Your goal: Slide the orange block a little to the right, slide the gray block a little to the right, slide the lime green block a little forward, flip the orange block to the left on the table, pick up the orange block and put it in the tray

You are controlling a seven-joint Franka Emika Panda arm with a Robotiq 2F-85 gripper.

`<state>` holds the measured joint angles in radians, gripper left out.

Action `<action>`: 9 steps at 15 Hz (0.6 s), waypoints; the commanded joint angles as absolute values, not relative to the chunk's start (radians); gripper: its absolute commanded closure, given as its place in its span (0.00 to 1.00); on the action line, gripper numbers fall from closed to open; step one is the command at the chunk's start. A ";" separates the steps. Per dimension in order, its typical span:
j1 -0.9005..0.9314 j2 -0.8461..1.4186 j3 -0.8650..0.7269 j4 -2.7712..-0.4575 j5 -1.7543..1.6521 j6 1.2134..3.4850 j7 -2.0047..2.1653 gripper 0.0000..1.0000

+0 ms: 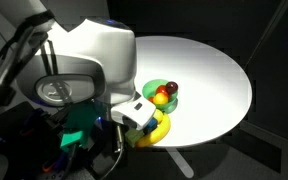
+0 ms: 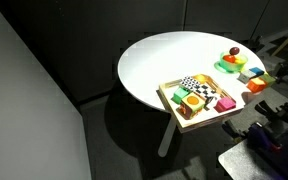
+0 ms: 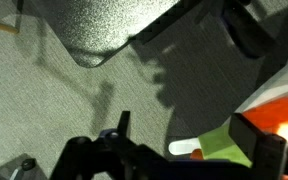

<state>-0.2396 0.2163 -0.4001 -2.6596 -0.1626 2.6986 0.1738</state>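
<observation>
- Because the round white table (image 2: 154, 60) is mostly bare, the blocks should have room to slide.
- Tray (image 2: 169, 103) sits at the near edge, already crowded with toy pieces, so space for a drop looks tight.
- Gripper (image 3: 119, 150) hangs over carpet, fingers spread, holding nothing.
- Orange block (image 2: 256, 87) lies right of the tray, near the bowl (image 2: 222, 66), seemingly untouched.

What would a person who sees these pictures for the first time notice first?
The eye goes first to the round white table, bright against the dark surroundings in both exterior views. Next comes the wooden tray at the table's edge, filled with colourful blocks, and the green bowl of fruit beside a yellow banana. The bulky white robot arm fills the foreground in an exterior view.
</observation>
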 commanded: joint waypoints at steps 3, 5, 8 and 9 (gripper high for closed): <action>-0.246 0.237 -0.387 -2.640 -0.158 2.723 0.155 0.00; -0.247 0.249 -0.382 -2.632 -0.154 2.733 0.147 0.00; -0.247 0.269 -0.379 -2.616 -0.150 2.740 0.146 0.00; -0.246 0.277 -0.378 -2.610 -0.149 2.741 0.147 0.00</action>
